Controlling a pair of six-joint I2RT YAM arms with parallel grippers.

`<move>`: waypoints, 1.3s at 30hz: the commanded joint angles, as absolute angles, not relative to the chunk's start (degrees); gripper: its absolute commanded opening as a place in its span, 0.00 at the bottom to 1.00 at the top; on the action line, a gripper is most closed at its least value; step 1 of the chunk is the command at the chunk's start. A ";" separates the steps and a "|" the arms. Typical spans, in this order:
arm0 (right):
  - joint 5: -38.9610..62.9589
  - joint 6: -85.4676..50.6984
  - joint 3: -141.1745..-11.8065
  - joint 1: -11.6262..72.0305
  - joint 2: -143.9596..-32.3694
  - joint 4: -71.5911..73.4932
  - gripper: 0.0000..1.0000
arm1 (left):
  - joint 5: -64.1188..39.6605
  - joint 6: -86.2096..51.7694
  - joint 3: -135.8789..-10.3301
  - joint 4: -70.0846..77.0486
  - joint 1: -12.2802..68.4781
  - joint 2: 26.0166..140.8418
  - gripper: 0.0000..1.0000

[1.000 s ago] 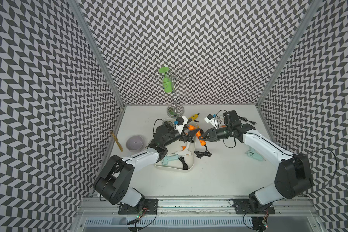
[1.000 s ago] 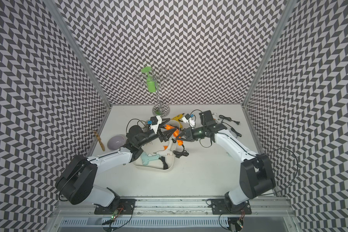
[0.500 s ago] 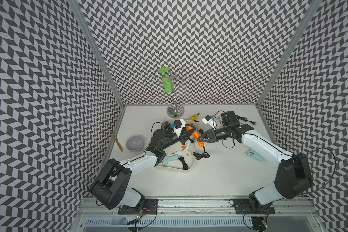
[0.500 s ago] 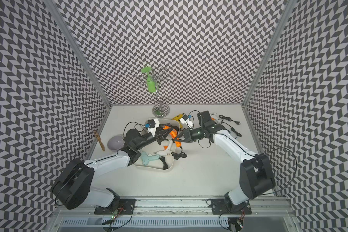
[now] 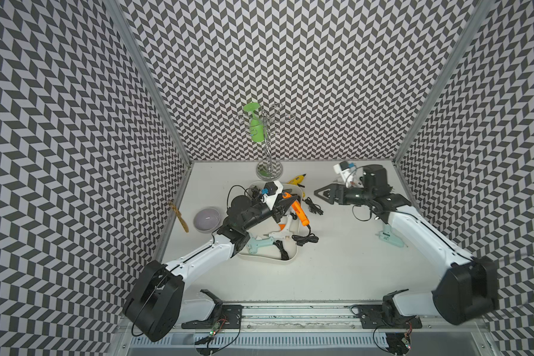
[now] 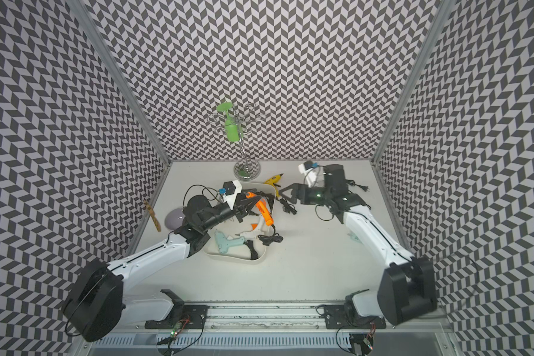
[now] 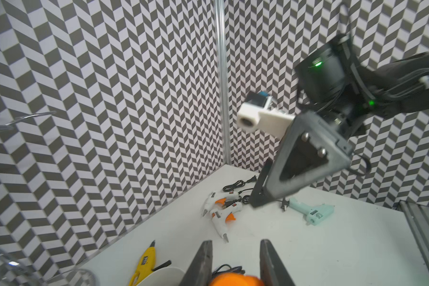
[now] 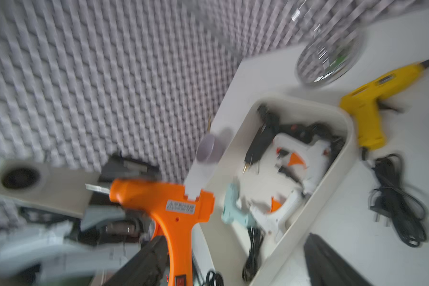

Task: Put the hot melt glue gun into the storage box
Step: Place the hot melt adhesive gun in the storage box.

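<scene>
left gripper (image 5: 285, 206) clamps orange glue gun (image 5: 299, 214) over storage box (image 5: 292, 263) edge, not dropped yet. right gripper (image 5: 322, 196) open, empty. yellow gun (image 5: 296, 179), teal gun (image 7: 312, 213), white guns (image 7: 222, 215) outside on bench (image 5: 336, 262).

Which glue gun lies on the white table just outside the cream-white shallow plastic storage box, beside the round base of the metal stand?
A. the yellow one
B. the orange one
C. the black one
A: in both top views the yellow plastic glue gun rests on the white table, past the far rim of the cream-white shallow plastic storage box, close to the round base of the metal stand.
</scene>
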State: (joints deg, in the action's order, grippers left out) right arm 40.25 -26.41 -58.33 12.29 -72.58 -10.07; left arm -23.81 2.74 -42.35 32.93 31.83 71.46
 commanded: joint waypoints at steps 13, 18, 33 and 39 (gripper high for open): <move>29.05 -28.62 -54.14 10.00 -75.78 -4.14 0.99 | 4.94 -8.92 -64.80 -18.25 29.07 77.02 0.06; 30.40 -27.06 -52.34 10.00 -76.64 -3.96 0.99 | 1.15 -17.12 -63.84 -22.96 26.62 80.88 0.07; 35.05 -24.92 -46.04 10.07 -77.98 -0.60 1.00 | -5.58 -23.63 -61.38 -41.22 23.19 84.01 0.08; 33.02 -23.04 -47.81 9.98 -78.08 -2.70 1.00 | -7.36 -24.90 -58.78 -46.02 23.15 86.35 0.07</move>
